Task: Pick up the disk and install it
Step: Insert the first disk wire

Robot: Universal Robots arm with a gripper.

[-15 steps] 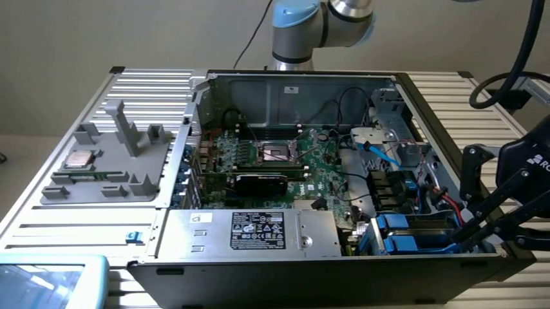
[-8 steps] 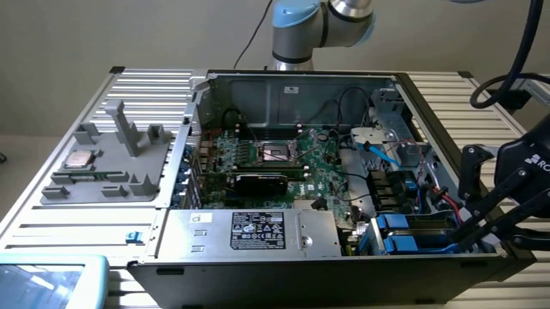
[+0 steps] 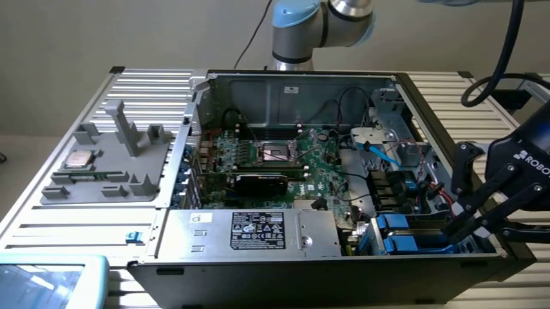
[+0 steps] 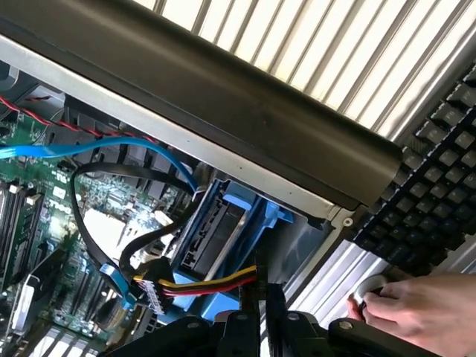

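Observation:
The disk [image 4: 213, 232] sits in the drive bay at the corner of the open computer case [image 3: 344, 264]. Its dark connector end shows between bright blue rails [image 4: 264, 212]. In the exterior view the blue rail tabs [image 3: 400, 243] lie at the case's front right. My gripper [image 3: 453, 226] reaches down beside them from the exterior view's right. In the wrist view my gripper [image 4: 259, 321] is nearly shut at the drive bay. Its black fingers [image 4: 242, 323] hold something thin, and a yellow, red and black power cable [image 4: 201, 284] runs in front of them.
A person's hand [image 4: 416, 306] rests on the slatted table by a black keyboard [image 4: 439, 178]. A large silver box with a black label [image 3: 257, 232] fills the case front. Blue cables [image 4: 111, 145] loop over the green motherboard [image 3: 275, 161]. A grey tray [image 3: 112, 188] holds a small chip [image 3: 80, 159].

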